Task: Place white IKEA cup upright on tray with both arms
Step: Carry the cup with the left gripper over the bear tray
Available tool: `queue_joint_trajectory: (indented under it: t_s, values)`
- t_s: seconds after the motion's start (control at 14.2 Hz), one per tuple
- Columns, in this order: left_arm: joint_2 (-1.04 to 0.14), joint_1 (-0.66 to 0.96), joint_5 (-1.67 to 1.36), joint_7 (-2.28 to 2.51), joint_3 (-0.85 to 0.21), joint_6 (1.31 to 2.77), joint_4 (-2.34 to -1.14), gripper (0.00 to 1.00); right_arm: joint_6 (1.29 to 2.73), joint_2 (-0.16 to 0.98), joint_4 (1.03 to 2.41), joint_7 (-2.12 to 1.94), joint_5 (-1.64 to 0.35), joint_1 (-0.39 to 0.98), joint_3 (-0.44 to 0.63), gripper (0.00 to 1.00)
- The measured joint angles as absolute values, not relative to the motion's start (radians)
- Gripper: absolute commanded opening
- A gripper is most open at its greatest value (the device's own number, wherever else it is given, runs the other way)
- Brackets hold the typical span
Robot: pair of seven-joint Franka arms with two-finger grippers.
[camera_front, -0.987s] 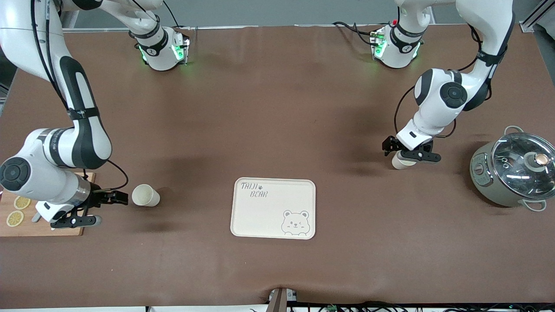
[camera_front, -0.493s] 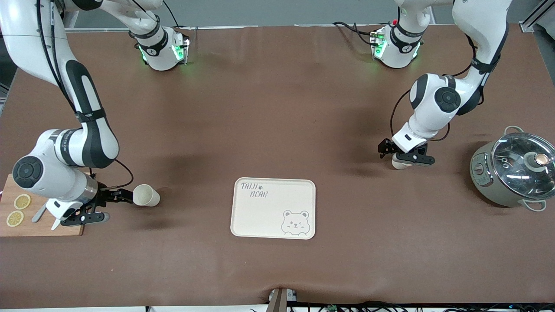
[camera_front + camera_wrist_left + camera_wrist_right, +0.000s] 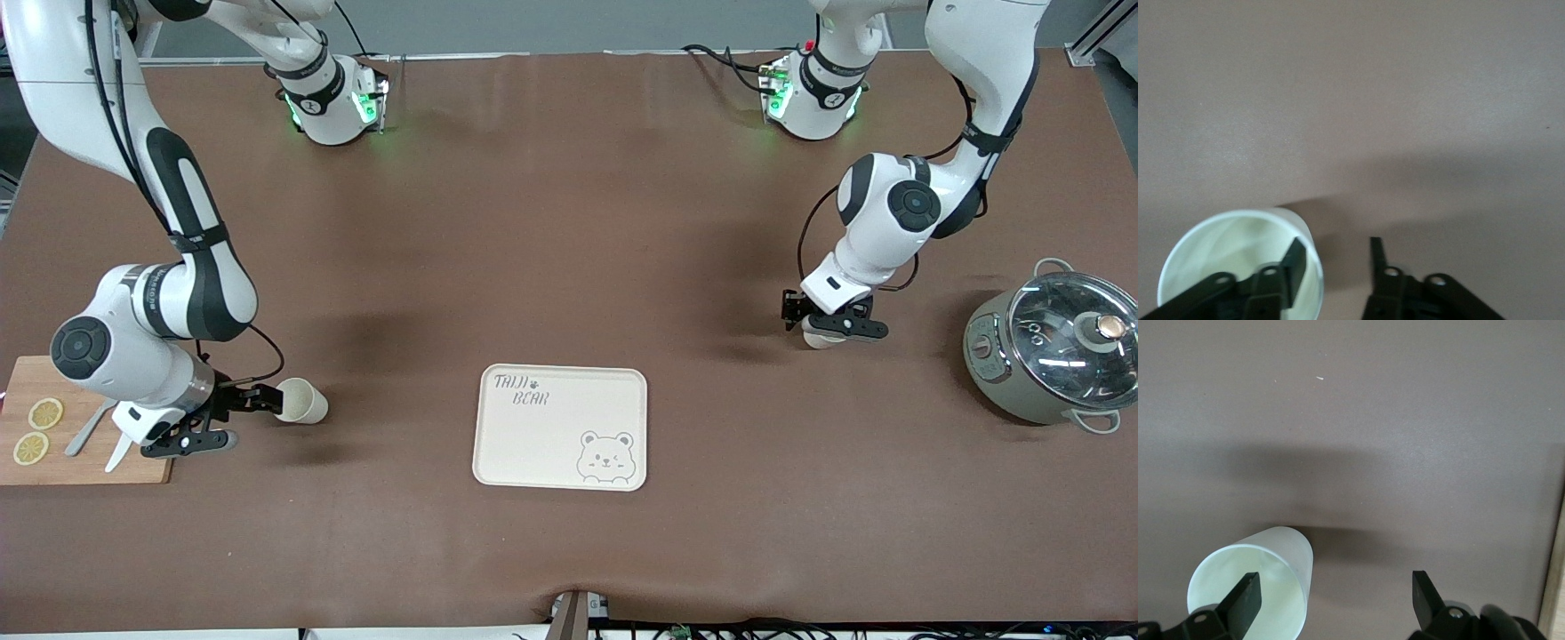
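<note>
A white cup (image 3: 300, 401) lies on its side toward the right arm's end of the table, its mouth facing my right gripper (image 3: 252, 418). That gripper (image 3: 1335, 587) is open wide, with one finger close to the mouth of the cup (image 3: 1275, 577) and the other farther from it. A second white cup (image 3: 820, 338) lies toward the left arm's end, mostly hidden under my left gripper (image 3: 820, 322). The left gripper (image 3: 1336, 250) straddles the wall of this cup (image 3: 1211, 253): one finger is inside, the other stands a little off the wall. The cream bear tray (image 3: 533, 436) lies between the two cups, nearer the front camera, with nothing on it.
A grey pot with a glass lid (image 3: 1053, 347) stands at the left arm's end of the table. A wooden cutting board (image 3: 89, 467) with lemon slices (image 3: 44, 414) and a utensil (image 3: 87, 428) lies at the right arm's end, beside the right gripper.
The right gripper has slid toward its cup until one finger was close to the mouth. The left gripper has shifted slightly over its cup and its jaws have narrowed.
</note>
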State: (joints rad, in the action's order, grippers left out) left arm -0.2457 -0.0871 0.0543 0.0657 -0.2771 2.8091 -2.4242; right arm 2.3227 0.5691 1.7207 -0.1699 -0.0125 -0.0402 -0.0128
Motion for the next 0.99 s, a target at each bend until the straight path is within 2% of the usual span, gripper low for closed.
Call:
queue_joint_trajectory:
  t_s: [0.78,0.99]
  values:
    - [-0.228,-0.069,0.054,0.107,-0.282,2.798,-2.397,0.0,2.402,0.569,1.784,-0.171,-0.013,-0.037,-0.025,1.0]
    - [-0.231,0.005,0.054,0.204,-0.285,2.608,-2.267,0.0,2.435,0.569,1.801,-0.171,-0.013,-0.037,-0.025,1.0]
